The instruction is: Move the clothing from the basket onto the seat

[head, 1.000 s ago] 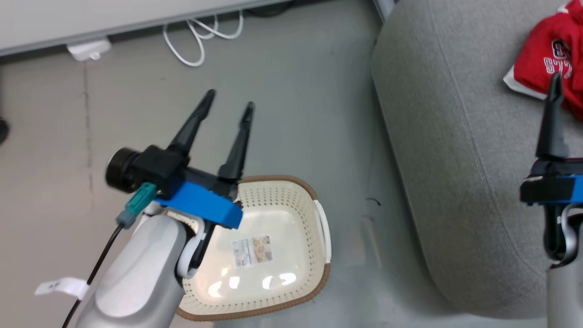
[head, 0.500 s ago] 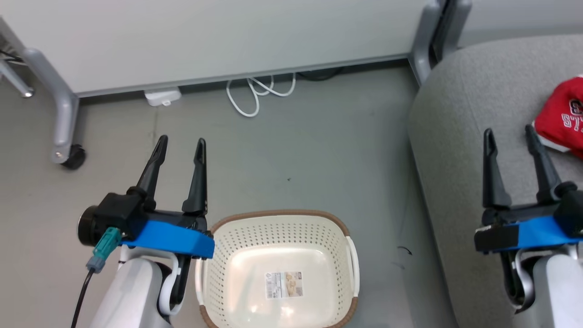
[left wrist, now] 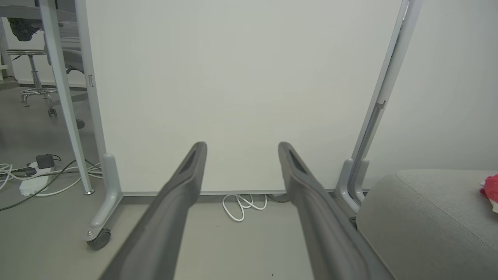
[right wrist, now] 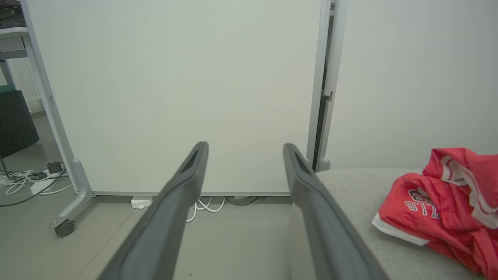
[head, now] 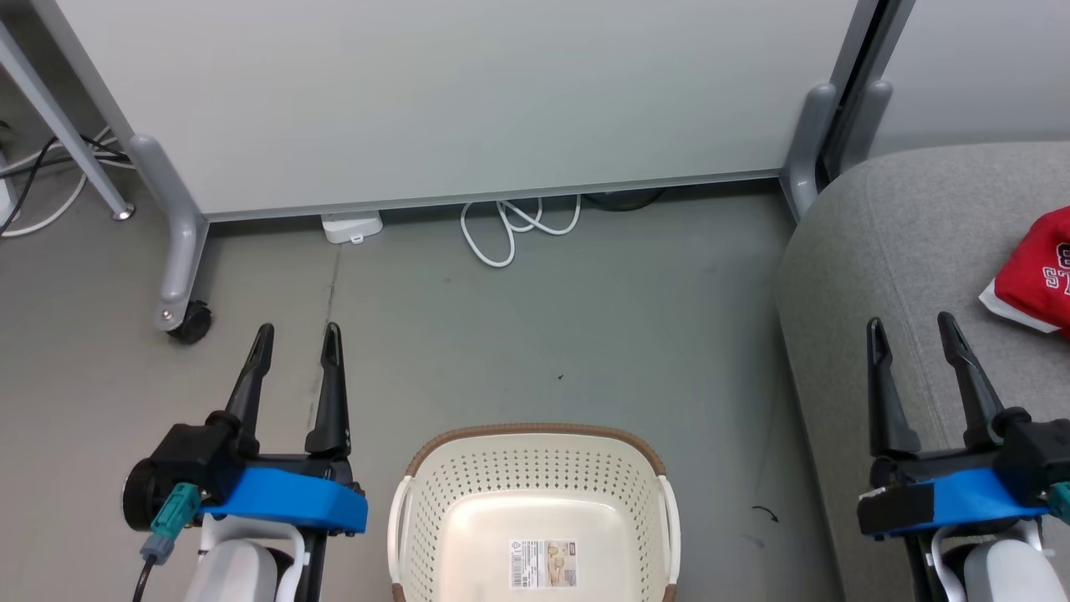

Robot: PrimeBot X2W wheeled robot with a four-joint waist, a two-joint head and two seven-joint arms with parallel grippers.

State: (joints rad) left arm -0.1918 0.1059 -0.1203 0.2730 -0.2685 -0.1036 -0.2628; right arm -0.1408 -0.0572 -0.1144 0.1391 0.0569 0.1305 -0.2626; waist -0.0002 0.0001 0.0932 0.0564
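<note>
Landmark: the oval cream-white perforated plastic basket (head: 535,468) with a brown woven-look rim, which is sitting on the grey floor (head: 602,334) between the two arms.

A large white partition panel (head: 468,92) on grey caster legs is standing beyond the basket. The large grey woven-fabric seat cushion (head: 903,276) is lying to the right of the basket, apart from it.

The basket's bare bottom is showing a paper label (head: 542,562).

The red clothing (head: 1036,272) with white trim and white lettering is lying crumpled on the seat cushion, well right of the basket.

The left gripper (head: 298,330) is hovering just left of the basket, its long dark fingers spread wide and holding nothing. The right gripper (head: 909,322) is hovering right of the basket, over the cushion's near edge. Its fingers are also spread wide and gripping nothing, short of the clothing.

A coiled white cable (head: 510,234) is lying at the panel's foot, beyond the basket.
</note>
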